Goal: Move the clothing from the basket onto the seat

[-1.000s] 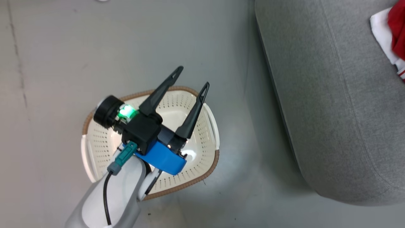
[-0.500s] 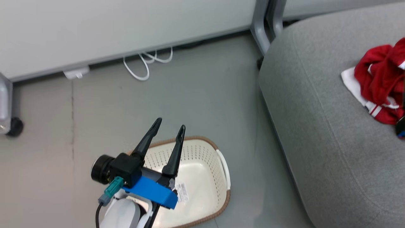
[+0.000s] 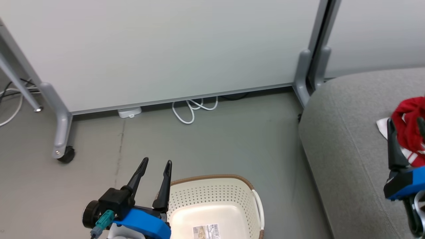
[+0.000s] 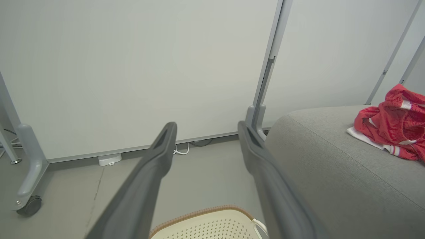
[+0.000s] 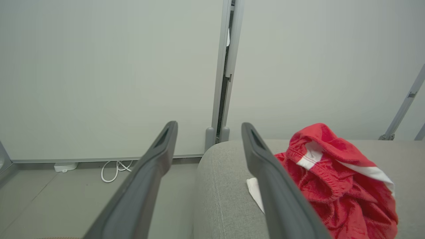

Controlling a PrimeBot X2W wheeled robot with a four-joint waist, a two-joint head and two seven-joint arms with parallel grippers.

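**Item 1.** Cream-white oval plastic laundry basket with perforated sides and a brown woven-look rim (image 3: 212, 196), standing on the grey floor (image 3: 215, 139). The part of its bottom in view is bare save for a paper label (image 3: 206, 230). All places below are given from it.

**Item 2.** Large grey fabric-upholstered seat with a rounded corner (image 3: 348, 149), right of the basket. A strip of open floor runs between the seat's edge and the basket's white handle (image 3: 258, 207).

**Item 3.** Bright red garments with white striped trim (image 3: 410, 127), heaped on a plain white garment (image 3: 382, 125). Both lie on the seat, well apart from the basket and in from the seat's edge.

**Item 4.** Left gripper (image 3: 156, 163), above the basket's left far rim. Jaws spread wide, holding nothing.

**Item 5.** Right gripper (image 3: 405, 122), over the seat, far right of the basket, at the near side of the red heap. Jaws spread wide, nothing between them. Whether a finger touches the cloth cannot be told.

**Item 6.** Pale partition panel (image 3: 166, 49), beyond the basket, with open floor between. At its foot lie a looped white cable (image 3: 192, 111) and a white plug block (image 3: 129, 113).

**Item 7.** Grey panel leg on a black caster (image 3: 68, 154), left of and beyond the basket.
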